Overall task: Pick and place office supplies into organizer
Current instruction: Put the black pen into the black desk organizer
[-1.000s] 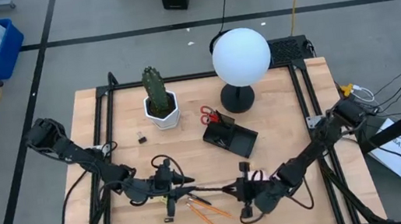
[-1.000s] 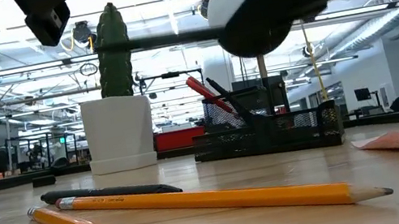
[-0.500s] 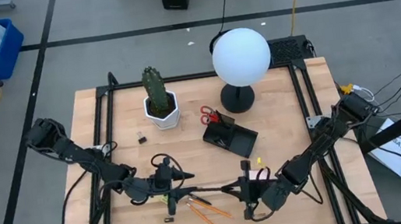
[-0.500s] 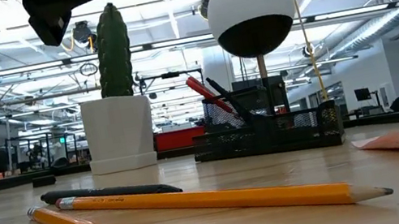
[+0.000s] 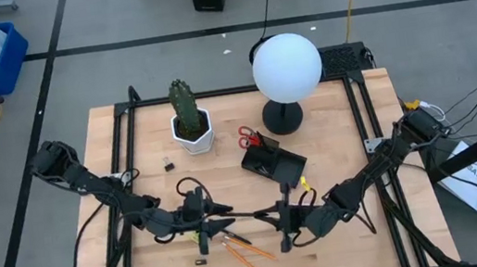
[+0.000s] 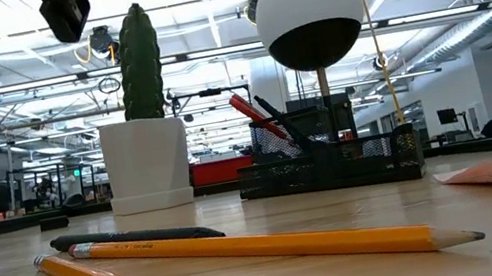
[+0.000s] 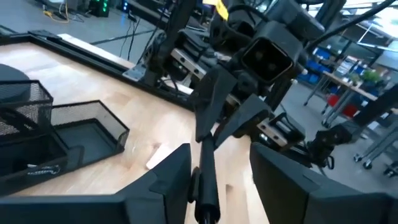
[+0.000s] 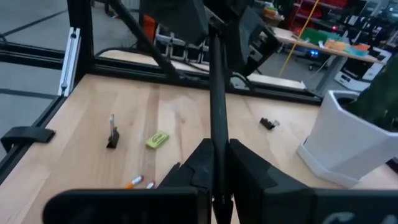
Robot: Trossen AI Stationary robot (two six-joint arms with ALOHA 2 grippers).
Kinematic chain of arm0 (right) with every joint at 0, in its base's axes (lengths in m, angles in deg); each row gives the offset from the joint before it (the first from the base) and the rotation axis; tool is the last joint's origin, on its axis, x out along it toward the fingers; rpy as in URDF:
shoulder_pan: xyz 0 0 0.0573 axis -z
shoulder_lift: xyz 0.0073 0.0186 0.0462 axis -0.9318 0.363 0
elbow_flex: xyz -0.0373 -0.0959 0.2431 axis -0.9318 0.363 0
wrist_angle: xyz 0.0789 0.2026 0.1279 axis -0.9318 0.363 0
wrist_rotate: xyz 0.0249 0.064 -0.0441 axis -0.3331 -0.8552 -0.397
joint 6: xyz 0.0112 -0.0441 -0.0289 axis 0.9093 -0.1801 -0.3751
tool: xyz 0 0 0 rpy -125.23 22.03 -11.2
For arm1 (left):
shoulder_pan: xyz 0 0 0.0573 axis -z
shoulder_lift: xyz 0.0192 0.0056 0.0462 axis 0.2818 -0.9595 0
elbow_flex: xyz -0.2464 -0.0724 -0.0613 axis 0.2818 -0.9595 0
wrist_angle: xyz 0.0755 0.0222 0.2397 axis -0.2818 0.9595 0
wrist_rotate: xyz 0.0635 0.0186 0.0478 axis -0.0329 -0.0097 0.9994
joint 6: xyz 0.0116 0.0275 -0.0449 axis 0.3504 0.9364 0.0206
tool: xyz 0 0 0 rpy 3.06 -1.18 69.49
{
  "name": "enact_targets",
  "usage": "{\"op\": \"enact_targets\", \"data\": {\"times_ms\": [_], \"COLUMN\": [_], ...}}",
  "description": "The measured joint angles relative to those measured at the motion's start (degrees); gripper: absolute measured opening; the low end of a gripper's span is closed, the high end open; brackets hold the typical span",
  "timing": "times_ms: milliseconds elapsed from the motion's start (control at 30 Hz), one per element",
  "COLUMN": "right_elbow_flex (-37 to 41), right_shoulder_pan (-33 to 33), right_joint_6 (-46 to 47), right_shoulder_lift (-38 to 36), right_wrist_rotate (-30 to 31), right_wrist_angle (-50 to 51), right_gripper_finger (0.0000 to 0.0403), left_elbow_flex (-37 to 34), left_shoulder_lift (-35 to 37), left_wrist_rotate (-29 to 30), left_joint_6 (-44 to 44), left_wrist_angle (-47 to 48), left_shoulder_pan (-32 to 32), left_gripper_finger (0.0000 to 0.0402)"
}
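Right gripper pinched tight on one end of black pen | left gripper loosely around other end, jaws a bit apart | pen held level in air between both, above orange pencils | looked light, stiff, smooth, maybe slippery | best held near middle | organizer nearby.

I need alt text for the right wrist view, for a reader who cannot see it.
The right gripper is shut on a black pen that runs straight ahead to the left gripper. On the wooden table beyond lie a yellow piece, small black clips and a white pot.
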Motion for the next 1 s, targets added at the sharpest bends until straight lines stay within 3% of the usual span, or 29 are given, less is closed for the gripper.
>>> {"op": "enact_targets", "data": {"times_ms": [433,667,833,1000], "right_elbow_flex": [-0.02,-0.02,-0.02,-0.02], "right_shoulder_pan": [1.49,1.56,1.69,1.07], "right_joint_6": [-3.48,-4.68,-6.11,-7.65], "right_shoulder_lift": [-0.02,-0.02,-0.02,-0.02], "right_wrist_rotate": [0.26,0.53,3.58,4.6], "right_wrist_angle": [-3.64,-5.48,-5.49,-4.02], "right_gripper_finger": [0.0023,0.0024,0.0056,0.008], "left_elbow_flex": [0.0,0.0,0.0,0.0], "left_shoulder_lift": [0.0,0.0,0.0,-0.02], "left_wrist_rotate": [5.87,5.52,5.39,5.52], "left_joint_6": [1.02,2.54,4.2,7.17], "left_wrist_angle": [-1.42,-1.57,-2.11,-4.17], "left_shoulder_pan": [-0.2,-0.34,-0.51,-0.6], "left_gripper_finger": [0.0123,0.0085,0.0038,0.0037]}}
